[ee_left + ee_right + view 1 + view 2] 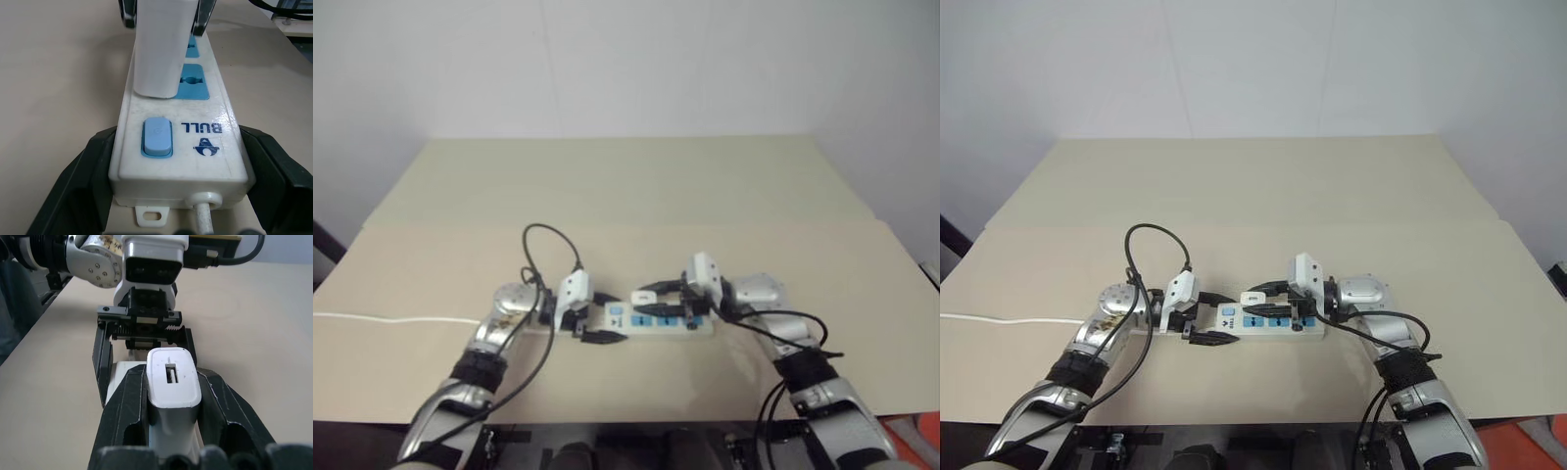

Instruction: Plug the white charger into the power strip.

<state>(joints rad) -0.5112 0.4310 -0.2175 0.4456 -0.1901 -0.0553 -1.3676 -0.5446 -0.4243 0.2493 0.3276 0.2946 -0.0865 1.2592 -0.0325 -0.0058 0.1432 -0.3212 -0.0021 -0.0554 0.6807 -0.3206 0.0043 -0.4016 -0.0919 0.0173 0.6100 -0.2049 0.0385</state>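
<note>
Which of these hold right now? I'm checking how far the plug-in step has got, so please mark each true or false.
1. The right gripper is shut on the white charger. True.
2. The left gripper hangs open above the table, touching nothing. False: its fingers clamp the switch end of the power strip.
3. The power strip lies flat on the tan table. True.
4. The charger is seated fully in the socket farthest from the switch. False: it sits over the strip just past the blue switch, its lower end above the socket face.
5. The strip's sockets are red. False: they are blue.
</note>
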